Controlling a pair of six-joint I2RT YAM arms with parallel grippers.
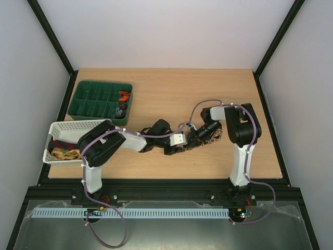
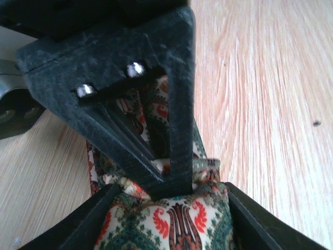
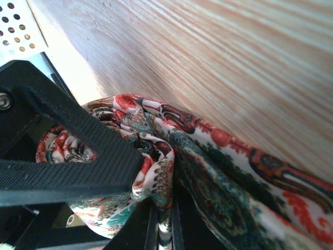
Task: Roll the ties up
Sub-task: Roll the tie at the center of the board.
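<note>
Pinching closest to the lens, the right tool (image 3: 151, 192) grips a fold of the floral tie (image 3: 223, 172); the left tool (image 2: 171, 219) clamps its coil, mid-frame on the table (image 1: 171, 99). Rolling looks midway; next needs another tight wrap.

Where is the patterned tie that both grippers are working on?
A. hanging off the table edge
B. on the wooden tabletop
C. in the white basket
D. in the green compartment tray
B: the patterned tie lies on the wooden tabletop mid-table, apart from the green tray and white basket.
</note>
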